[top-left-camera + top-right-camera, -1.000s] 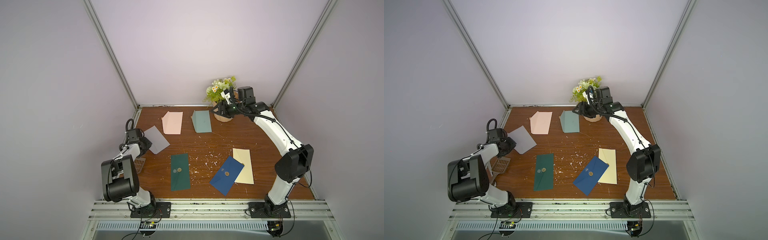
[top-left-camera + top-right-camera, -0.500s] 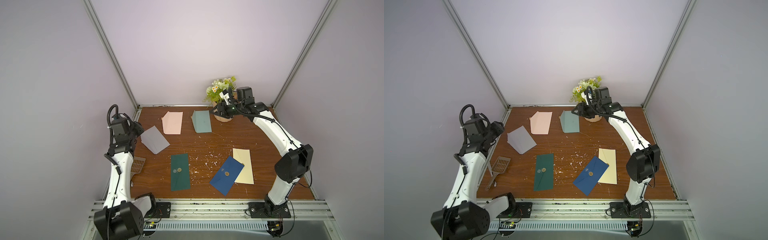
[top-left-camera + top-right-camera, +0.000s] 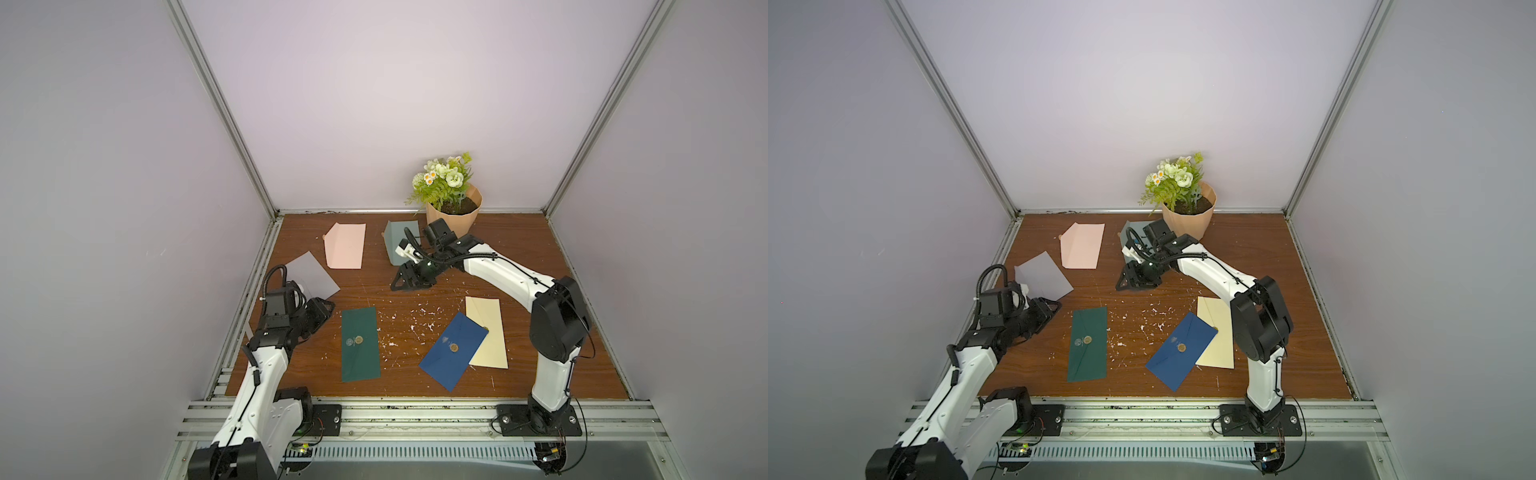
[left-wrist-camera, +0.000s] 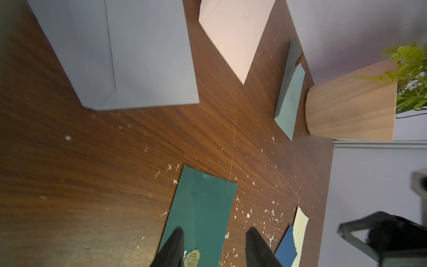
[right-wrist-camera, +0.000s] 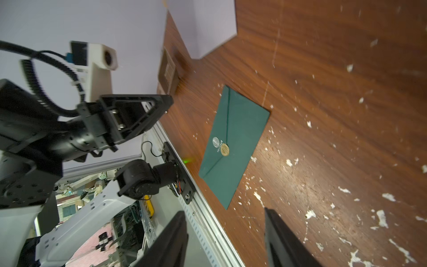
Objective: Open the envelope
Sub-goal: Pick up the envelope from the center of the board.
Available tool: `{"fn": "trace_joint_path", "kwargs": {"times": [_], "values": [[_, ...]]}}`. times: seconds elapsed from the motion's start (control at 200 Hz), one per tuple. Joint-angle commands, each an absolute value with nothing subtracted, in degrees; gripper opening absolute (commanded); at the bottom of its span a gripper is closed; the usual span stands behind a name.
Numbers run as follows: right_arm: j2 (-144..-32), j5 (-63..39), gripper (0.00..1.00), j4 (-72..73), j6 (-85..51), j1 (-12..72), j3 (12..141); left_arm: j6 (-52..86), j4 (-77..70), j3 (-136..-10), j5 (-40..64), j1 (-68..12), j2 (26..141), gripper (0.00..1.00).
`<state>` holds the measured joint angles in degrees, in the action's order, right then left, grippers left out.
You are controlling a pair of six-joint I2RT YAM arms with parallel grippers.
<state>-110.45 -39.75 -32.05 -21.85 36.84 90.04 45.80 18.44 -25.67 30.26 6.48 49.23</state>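
**Both arms hovering open-handed, envelopes lying sealed**

Nearest the front of the desk (image 3: 291, 374), a dark green envelope (image 3: 360, 350) is lying flat, its flap closed under a gold seal. A sealed navy envelope (image 3: 453, 351) is overlapping a cream envelope (image 3: 490, 332) beside it. The left fingers (image 4: 172, 247) are hovering spread and empty just beside the green one's far corner. Farther back, the right fingers (image 5: 171, 240) are hanging apart, holding nothing, near a teal envelope (image 3: 399, 235).

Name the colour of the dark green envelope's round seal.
Gold; the seal shows best in the right wrist view.
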Motion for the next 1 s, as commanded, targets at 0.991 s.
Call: {"fn": "trace_joint_path", "kwargs": {"times": [0.991], "values": [[-139.0,-37.7,0.61,-38.7,-16.8,41.8,115.2,48.4,13.0,-17.7,24.0,-8.8,66.9,0.24]]}}
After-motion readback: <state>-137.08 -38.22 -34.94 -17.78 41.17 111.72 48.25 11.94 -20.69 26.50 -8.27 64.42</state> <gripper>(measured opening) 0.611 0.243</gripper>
